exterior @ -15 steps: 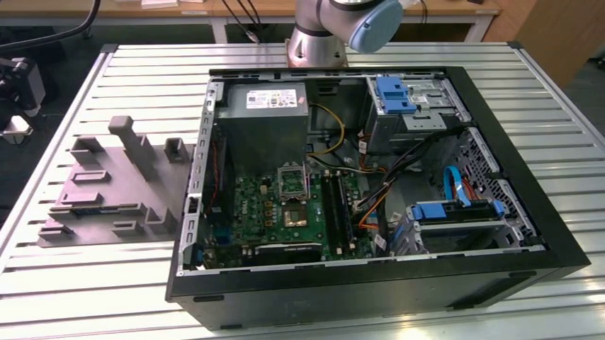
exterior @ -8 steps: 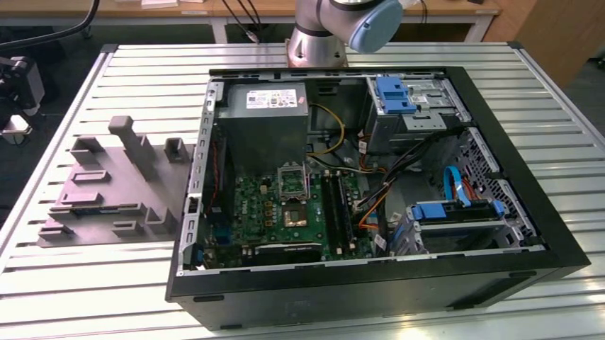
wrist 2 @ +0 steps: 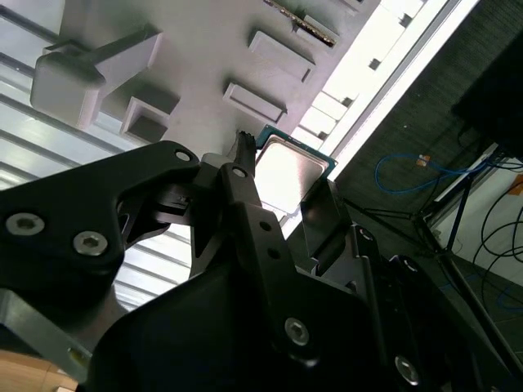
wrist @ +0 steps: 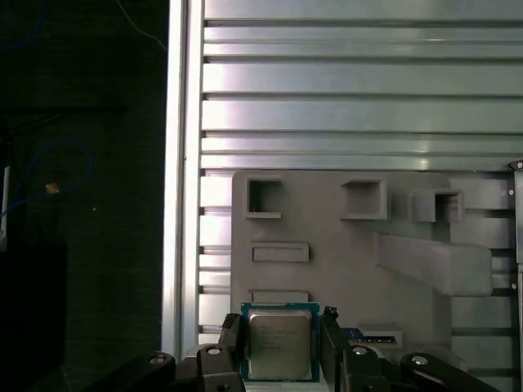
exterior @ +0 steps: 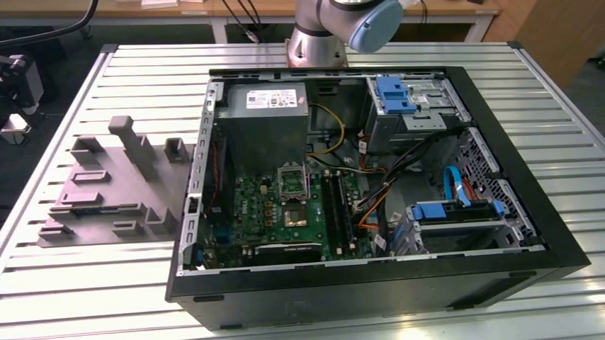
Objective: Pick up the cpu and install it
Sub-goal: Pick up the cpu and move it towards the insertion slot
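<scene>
In the exterior view, a silver slatted metal tabletop (exterior: 76,283) carries an open black computer case (exterior: 529,255) with a green circuit board (exterior: 274,205) inside. The board's metal-framed rectangular socket (exterior: 292,178) lies toward its twelve o'clock end, just below a grey power-supply box (exterior: 269,120). A grey moulded plastic tray with upright posts (exterior: 95,212) lies at nine o'clock of the case, and the arm's silver and blue base (exterior: 326,28) stands at twelve o'clock. In the second wrist view, the black pincer (wrist 2: 282,175) has its two fingers (wrist 2: 245,192) drawn in against opposite edges of the cpu (wrist 2: 294,167), a thin square chip with a pale silver metal top and a green rim, held above the tray (wrist 2: 204,49) and tabletop (wrist 2: 24,163). In the first wrist view, the cpu (wrist: 282,347) sits gripped between the pincer's (wrist: 281,325) fingers (wrist: 231,339), raised over the tray's (wrist: 327,269) edge, with the tabletop slats (wrist: 351,73) beyond.
</scene>
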Robot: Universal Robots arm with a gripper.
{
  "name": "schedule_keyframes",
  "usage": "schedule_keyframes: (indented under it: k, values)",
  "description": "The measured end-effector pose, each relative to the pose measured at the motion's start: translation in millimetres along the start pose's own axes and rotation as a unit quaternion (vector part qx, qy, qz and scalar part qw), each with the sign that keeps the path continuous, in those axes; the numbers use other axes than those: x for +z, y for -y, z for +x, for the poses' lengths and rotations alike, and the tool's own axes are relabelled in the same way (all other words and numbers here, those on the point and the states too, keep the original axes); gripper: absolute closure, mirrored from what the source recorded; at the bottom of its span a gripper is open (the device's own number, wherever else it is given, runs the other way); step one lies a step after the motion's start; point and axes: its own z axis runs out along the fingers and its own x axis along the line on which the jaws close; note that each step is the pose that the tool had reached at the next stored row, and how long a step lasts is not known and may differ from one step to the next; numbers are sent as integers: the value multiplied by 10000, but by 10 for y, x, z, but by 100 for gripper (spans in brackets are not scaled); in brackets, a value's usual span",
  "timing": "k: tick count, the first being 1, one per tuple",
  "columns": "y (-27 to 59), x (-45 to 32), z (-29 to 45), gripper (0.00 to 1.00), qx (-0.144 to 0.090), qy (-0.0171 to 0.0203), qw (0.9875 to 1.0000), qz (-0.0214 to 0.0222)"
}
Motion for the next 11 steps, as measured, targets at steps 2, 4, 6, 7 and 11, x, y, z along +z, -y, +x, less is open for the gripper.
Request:
schedule_keyframes:
  k: [2, 4, 6, 7, 11]
  values:
    - [-3, -47, 1, 53, 0, 1, 10000, 0]
    - [-3, -51, 1, 53, 0, 0, 10000, 0]
    - [-3, -55, 1, 53, 0, 0, 10000, 0]
    - [-3, -57, 1, 53, 0, 0, 10000, 0]
    - [-4, -66, 1, 53, 0, 0, 10000, 0]
